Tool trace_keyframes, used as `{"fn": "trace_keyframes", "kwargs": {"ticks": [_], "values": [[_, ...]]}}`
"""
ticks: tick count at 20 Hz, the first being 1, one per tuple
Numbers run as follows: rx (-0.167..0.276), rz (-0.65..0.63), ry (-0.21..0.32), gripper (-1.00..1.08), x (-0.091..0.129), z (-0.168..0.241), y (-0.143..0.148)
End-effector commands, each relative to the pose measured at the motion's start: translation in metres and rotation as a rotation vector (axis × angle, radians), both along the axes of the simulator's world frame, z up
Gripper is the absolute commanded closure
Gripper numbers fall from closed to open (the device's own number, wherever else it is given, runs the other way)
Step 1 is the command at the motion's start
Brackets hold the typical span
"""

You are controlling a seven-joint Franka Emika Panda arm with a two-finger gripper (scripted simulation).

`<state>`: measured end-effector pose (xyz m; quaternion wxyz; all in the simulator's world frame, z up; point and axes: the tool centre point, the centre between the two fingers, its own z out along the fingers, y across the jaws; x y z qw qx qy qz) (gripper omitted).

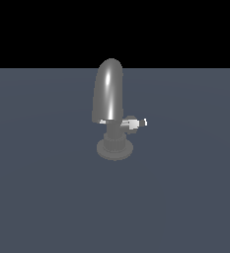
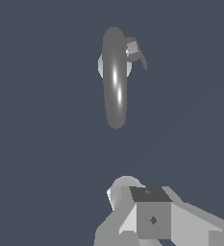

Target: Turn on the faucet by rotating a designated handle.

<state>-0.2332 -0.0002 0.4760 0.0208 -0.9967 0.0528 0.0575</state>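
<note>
- A flat slate-blue floor [image 1: 47, 197] fills the lower three quarters of the exterior view; above it, across the top of the frame, runs a plain black band.
- The faucet [image 1: 109, 99] stands alone just above the middle of the exterior view, upright on the floor.
- Its spout is tall, bullet-shaped and round-topped, glossy grey with a bright streak down its side; it leans slightly toward the exterior view's left.
- Below the spout a short neck drops to a round ribbed base that rests on the floor.
- The handle [image 1: 134, 123] sticks out sideways from the neck toward the exterior view's right, level with the spout's lower edge; it is a stubby grey knob ending in a small white tip.
- In the wrist view the faucet [image 2: 115, 79] is seen from above as a long grey oval, upper centre of the frame, with the handle [image 2: 135, 52] beside its far end.
- The gripper [image 2: 147, 216] shows only in the wrist view, as pale grey blocks at the lower edge, right of centre; it is well apart from the faucet and touches nothing.
- I cannot tell how wide the fingers stand, since their tips are not clearly shown; nothing is seen in their hold.
- No arm appears in the exterior view.
</note>
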Motion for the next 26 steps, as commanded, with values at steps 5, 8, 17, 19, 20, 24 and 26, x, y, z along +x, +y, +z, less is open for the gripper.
{"fn": "trace_keyframes", "kwargs": {"ticks": [5,8,17,19,20,24,26], "values": [[0.039,-0.082,0.09,1.08,0.026,-0.004,0.003],[0.062,-0.129,0.141,1.08,0.041,-0.007,0.004],[0.132,-0.276,0.301,1.08,0.085,-0.02,0.002],[0.148,-0.31,0.337,1.08,0.095,-0.024,0.001],[0.156,-0.327,0.356,1.08,0.1,-0.027,0.0],[0.19,-0.396,0.432,1.08,0.119,-0.037,-0.004],[0.207,-0.432,0.471,1.08,0.129,-0.043,-0.006]]}}
